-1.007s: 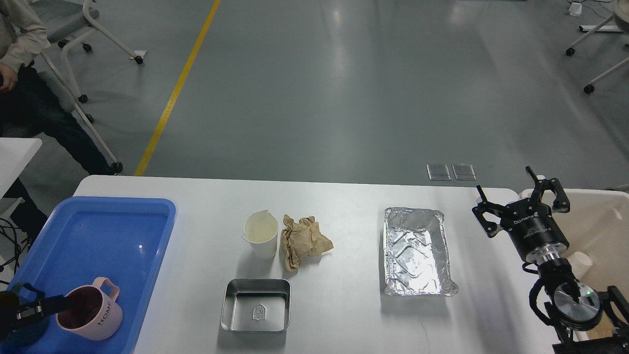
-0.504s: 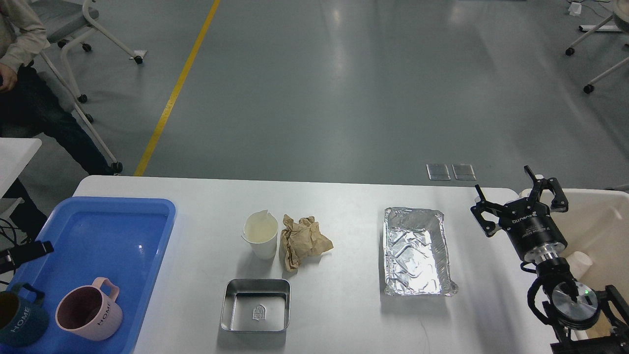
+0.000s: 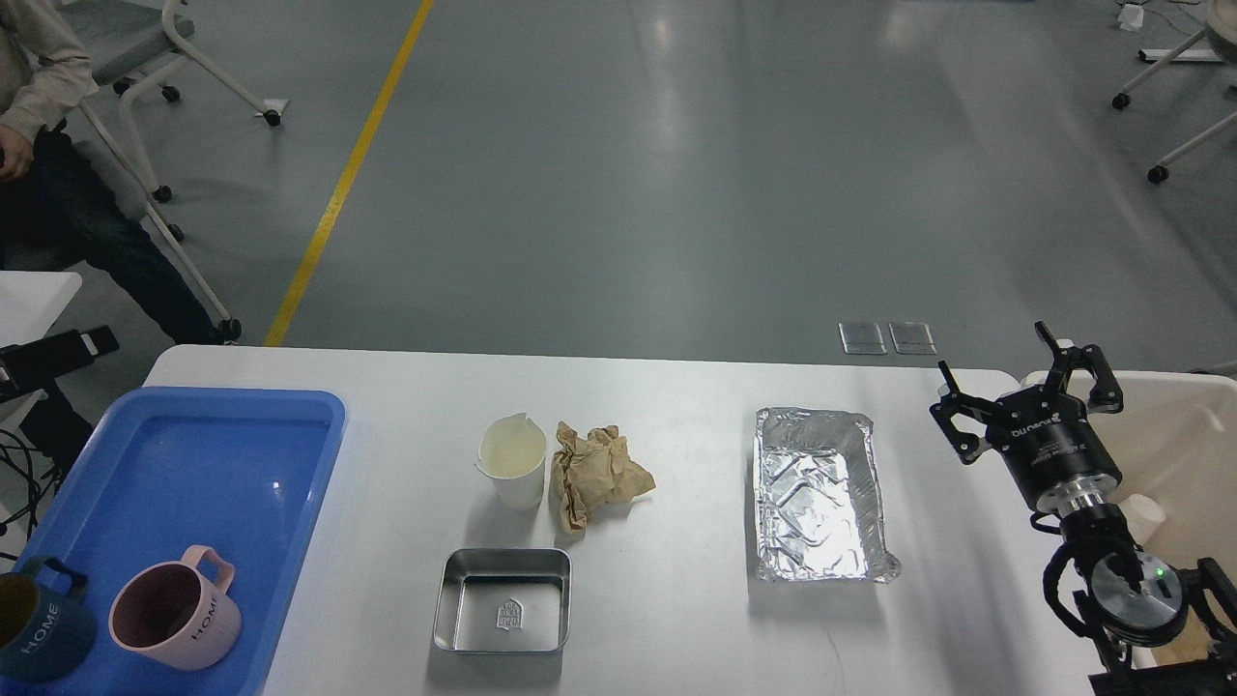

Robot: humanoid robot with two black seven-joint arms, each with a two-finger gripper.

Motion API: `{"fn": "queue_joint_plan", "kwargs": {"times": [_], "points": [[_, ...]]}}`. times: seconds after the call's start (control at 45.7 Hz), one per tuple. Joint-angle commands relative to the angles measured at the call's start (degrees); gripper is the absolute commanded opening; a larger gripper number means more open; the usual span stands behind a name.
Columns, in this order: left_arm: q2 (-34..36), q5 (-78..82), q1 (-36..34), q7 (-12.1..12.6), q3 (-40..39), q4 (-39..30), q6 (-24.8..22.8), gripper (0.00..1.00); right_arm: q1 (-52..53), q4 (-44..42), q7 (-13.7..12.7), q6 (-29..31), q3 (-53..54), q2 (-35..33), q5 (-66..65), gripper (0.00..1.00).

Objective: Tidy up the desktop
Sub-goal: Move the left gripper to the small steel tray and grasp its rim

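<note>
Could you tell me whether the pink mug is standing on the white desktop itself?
No. The pink mug stands upright inside the blue tray, beside a dark blue mug, not on the bare desktop.

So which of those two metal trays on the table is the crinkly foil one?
The foil tray on the right, nearest the robot's right fingers. The smaller steel tray by the near edge is smooth, with a stamped logo.
</note>
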Motion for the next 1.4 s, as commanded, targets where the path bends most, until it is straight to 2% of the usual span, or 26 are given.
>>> {"fn": "queue_joint_plan", "kwargs": {"times": [0.0,0.241,0.482,0.657,0.744,0.81,0.985,1.073,1.379], "points": [[2.8,-0.3,0.3,-0.2,0.8,-0.2,2.6,0.87,0.0,0.2,0.0,0.0,0.0,0.0,0.0,1.0],[2.9,-3.1,0.3,-0.2,3.2,-0.2,4.5,0.87,0.5,0.2,0.0,-0.1,-0.1,0.2,-0.1,1.0],[-1.3,-3.1,0.2,0.0,2.7,1.3,3.5,0.87,0.4,0.2,0.0,-0.1,-0.1,0.1,-1.0,1.0],[-11.8,-3.1,-2.5,0.2,2.4,7.1,-1.3,0.87,0.3,0.2,0.0,-0.1,-0.1,0.1,-1.0,1.0],[-16.4,-3.1,-4.2,0.2,2.9,9.1,-4.0,0.94,0.1,0.2,0.0,-0.1,-0.1,0.1,-1.0,1.0],[-18.9,-3.1,-4.5,0.2,2.9,9.4,-5.2,0.96,0.0,0.2,0.0,-0.1,-0.1,0.0,-1.0,1.0],[-26.0,-2.0,-4.6,1.0,4.7,9.7,-6.0,0.96,0.0,0.2,0.0,-0.1,-0.1,0.1,-1.0,1.0],[-27.1,-1.7,-4.9,2.0,7.7,10.7,-6.1,0.96,-0.1,0.2,0.0,-0.1,-0.1,0.0,-1.0,1.0],[-32.5,-1.0,-4.9,2.1,13.9,15.2,-6.0,0.96,0.0,0.2,0.0,-0.1,-0.1,0.6,-1.0,1.0]]}}
